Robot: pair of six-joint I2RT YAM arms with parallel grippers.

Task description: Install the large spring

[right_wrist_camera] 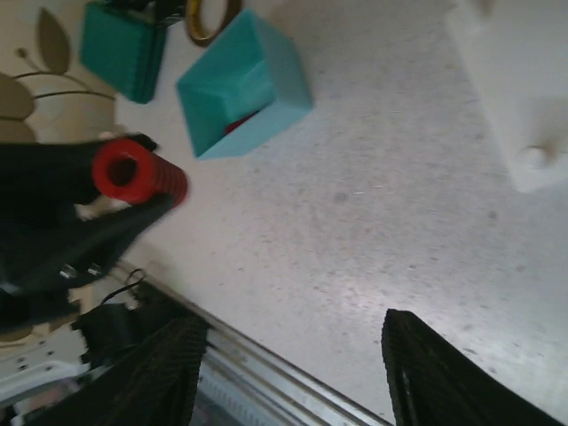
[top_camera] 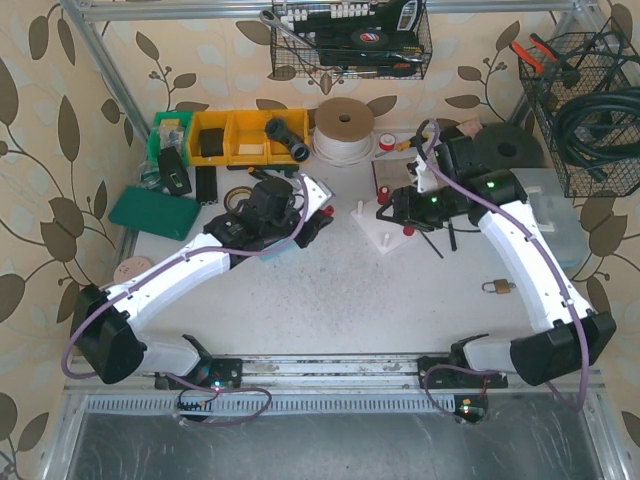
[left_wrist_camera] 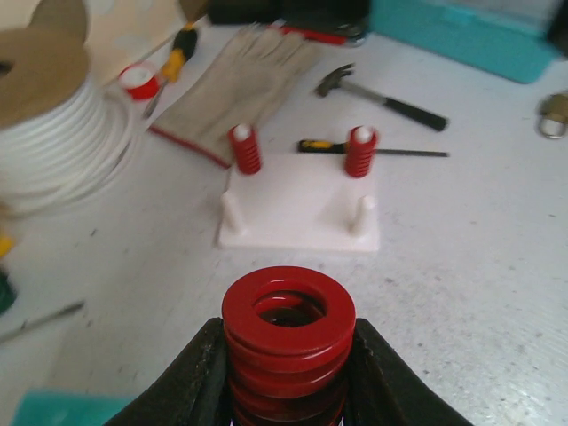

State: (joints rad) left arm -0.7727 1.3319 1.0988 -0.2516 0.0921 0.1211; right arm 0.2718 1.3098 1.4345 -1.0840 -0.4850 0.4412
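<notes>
A large red spring stands upright between the black fingers of my left gripper, which is shut on it. Ahead of it lies the white base plate. Small red springs sit on its two far pegs, and its two near pegs are bare. In the top view the left gripper hovers left of the plate. My right gripper is over the plate's far side. In its wrist view the right gripper is open over bare table with nothing between its fingers, and the held spring shows at left.
A teal box sits near the left gripper. A white rope spool, a glove, a hammer and a screwdriver lie behind the plate. A padlock rests at right, yellow bins at the back.
</notes>
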